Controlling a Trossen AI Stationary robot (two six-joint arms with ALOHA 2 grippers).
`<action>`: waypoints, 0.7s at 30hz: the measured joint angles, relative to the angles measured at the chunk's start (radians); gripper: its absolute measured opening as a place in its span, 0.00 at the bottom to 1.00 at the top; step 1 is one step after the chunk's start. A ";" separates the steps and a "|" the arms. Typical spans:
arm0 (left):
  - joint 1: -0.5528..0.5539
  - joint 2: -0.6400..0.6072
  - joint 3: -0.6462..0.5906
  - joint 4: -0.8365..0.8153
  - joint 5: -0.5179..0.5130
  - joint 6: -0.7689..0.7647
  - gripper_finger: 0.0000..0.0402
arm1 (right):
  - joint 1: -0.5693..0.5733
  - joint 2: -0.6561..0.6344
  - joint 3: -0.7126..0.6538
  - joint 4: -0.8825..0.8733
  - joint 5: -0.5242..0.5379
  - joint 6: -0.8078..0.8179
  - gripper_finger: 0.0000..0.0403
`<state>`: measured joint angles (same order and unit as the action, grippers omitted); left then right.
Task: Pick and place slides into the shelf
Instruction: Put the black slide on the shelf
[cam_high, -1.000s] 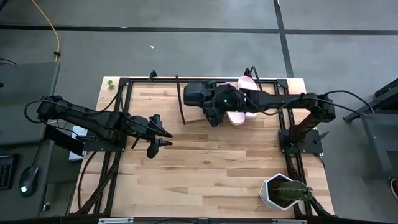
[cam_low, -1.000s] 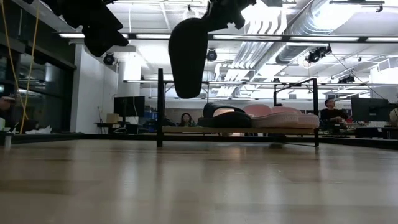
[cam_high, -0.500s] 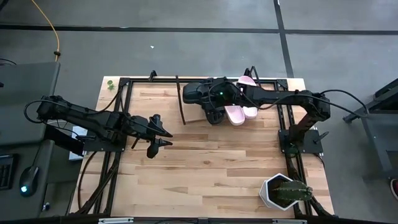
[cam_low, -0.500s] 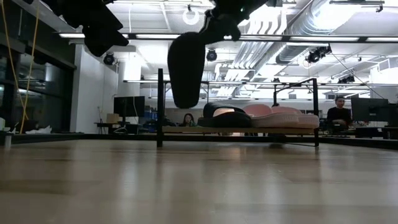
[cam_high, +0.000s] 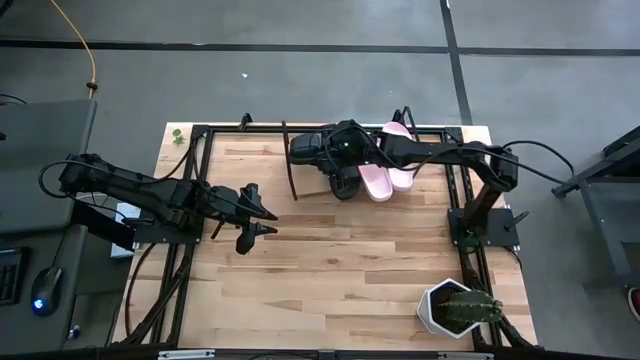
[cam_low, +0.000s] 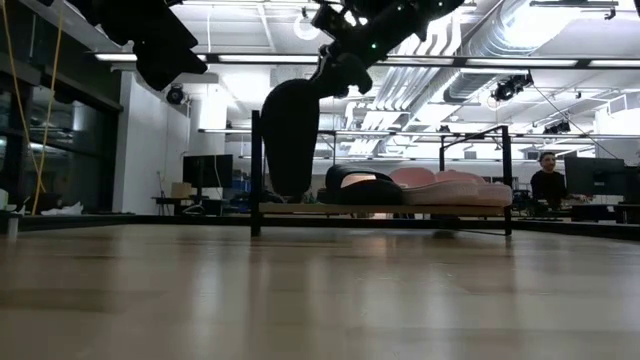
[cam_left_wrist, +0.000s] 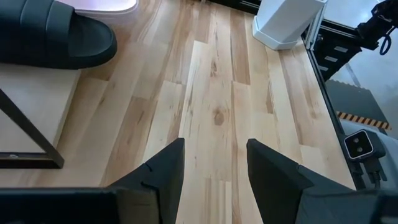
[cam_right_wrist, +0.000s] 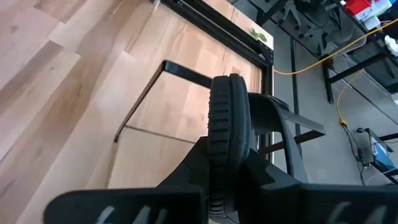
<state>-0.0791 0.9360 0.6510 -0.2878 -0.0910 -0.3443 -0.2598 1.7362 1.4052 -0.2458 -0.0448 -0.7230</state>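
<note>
My right gripper (cam_high: 338, 150) is shut on a black slide (cam_high: 310, 150) over the left end of the shelf (cam_high: 291, 170) at the table's far side. In the low view the slide (cam_low: 290, 135) hangs below the gripper (cam_low: 340, 65), its lower end close above the shelf board (cam_low: 400, 211). Another black slide (cam_high: 345, 182) and two pink slides (cam_high: 378, 182) (cam_high: 400, 160) lie on their soles on the shelf. My left gripper (cam_high: 252, 215) is open and empty over the table's left middle; its wrist view (cam_left_wrist: 214, 168) shows only bare table between the fingers. My right gripper pinches the black slide's sole (cam_right_wrist: 227, 155) between its two fingers, near the slide's upper end. The slide stands on edge and tilted, and its free end (cam_low: 285, 185) hangs down. Whether that end touches the shelf board, I cannot tell.
A white pot with a green plant (cam_high: 455, 308) stands at the table's near right corner. Black frame rails (cam_high: 180, 260) run along the table's left and right sides. Bare wood lies between the shelf and the near edge. People and desks show in the room behind.
My right gripper has gone down and toward the table's left and far edge with the black slide. The slide's hanging end has come down from well above the shelf to just above its board, and the slide has tilted more.
</note>
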 joint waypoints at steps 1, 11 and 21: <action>0.000 0.000 0.000 0.000 0.000 0.000 0.39 | -0.002 0.007 0.000 0.002 0.001 0.000 0.04; 0.000 0.000 0.000 0.000 0.000 0.000 0.39 | -0.003 0.068 -0.006 0.024 -0.007 0.006 0.04; 0.000 0.000 0.000 -0.002 0.000 0.000 0.39 | -0.006 0.068 -0.133 0.049 -0.044 0.050 0.04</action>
<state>-0.0790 0.9360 0.6510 -0.2895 -0.0910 -0.3443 -0.2653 1.8042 1.2722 -0.1973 -0.0888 -0.6729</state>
